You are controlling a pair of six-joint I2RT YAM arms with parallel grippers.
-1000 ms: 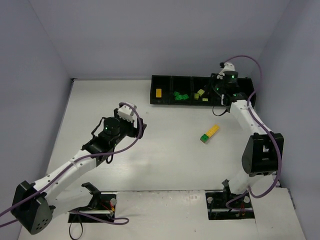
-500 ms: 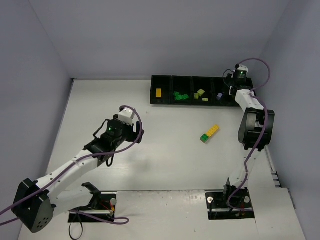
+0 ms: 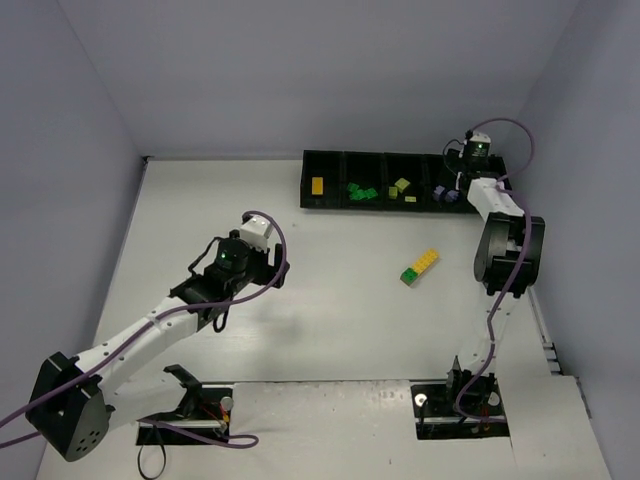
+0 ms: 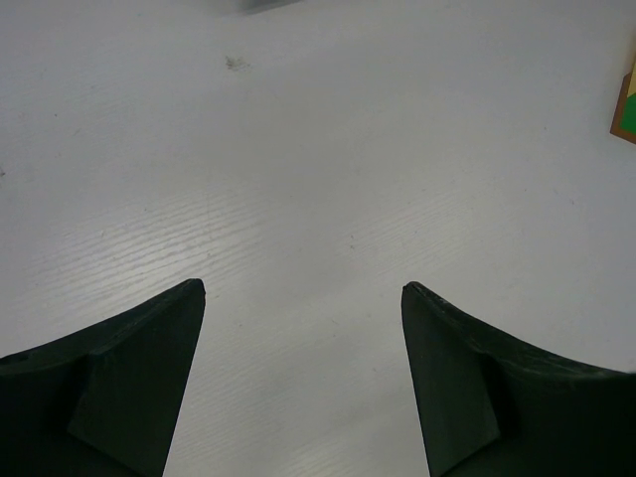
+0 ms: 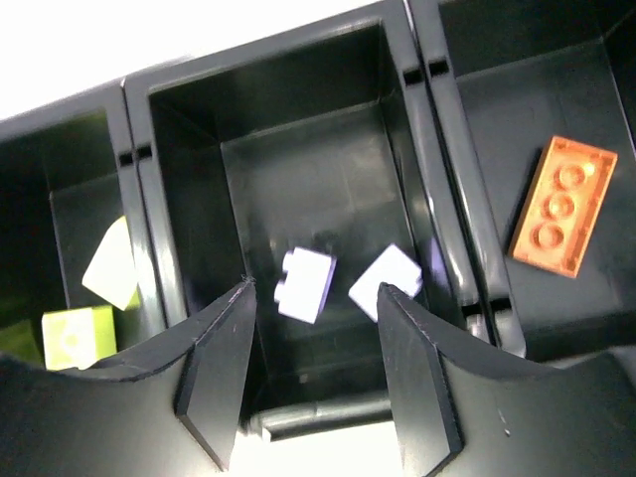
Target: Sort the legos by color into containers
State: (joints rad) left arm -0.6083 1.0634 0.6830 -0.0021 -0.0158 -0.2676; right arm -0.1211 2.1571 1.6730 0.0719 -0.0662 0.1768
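The containers are a long black tray (image 3: 331, 203) at the table's back. It holds a yellow lego (image 3: 317, 185), dark green legos (image 3: 360, 191), lime legos (image 3: 402, 186) and lavender legos (image 3: 443, 192). My right gripper (image 5: 315, 286) hangs open over the lavender compartment (image 5: 298, 109). Two lavender bricks (image 5: 303, 285) (image 5: 388, 281) lie below it, neither one held. An orange brick (image 5: 562, 205) lies in the compartment to the right. A stack of yellow and green legos (image 3: 419, 267) rests on the table. My left gripper (image 4: 303, 288) stands open over bare table, left of that stack.
Lime bricks (image 5: 109, 263) show in the compartment left of the lavender one. A corner of the yellow and green stack (image 4: 627, 104) shows at the right edge of the left wrist view. Grey walls enclose the white table (image 3: 330, 320).
My right arm swung right from the lime compartment to over the lavender one. Its jaws opened, and a lavender brick now lies loose below them. The left arm edged slightly forward.
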